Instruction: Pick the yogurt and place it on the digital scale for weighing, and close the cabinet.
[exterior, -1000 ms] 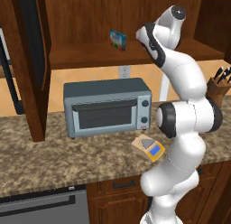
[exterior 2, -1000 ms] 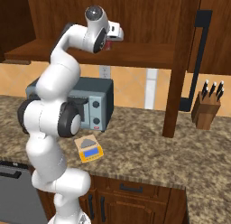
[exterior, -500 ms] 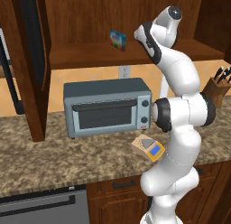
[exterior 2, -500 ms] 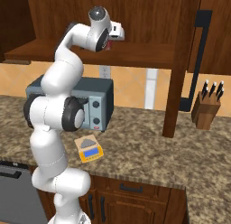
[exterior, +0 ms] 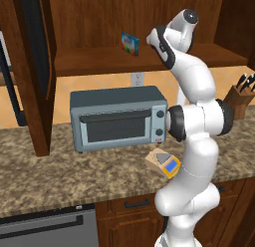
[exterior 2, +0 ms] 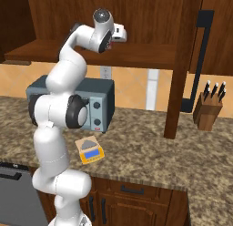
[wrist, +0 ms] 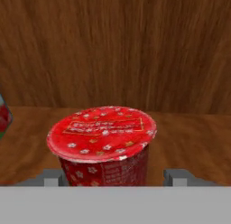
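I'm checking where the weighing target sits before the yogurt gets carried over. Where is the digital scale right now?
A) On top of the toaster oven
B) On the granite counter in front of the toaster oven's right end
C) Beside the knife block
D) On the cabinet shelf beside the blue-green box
B: the digital scale lies flat on the counter just in front of the toaster oven, near its knob end.

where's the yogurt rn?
In the hand view, the yogurt stands upright on the open cabinet shelf, between the gripper's fingers.
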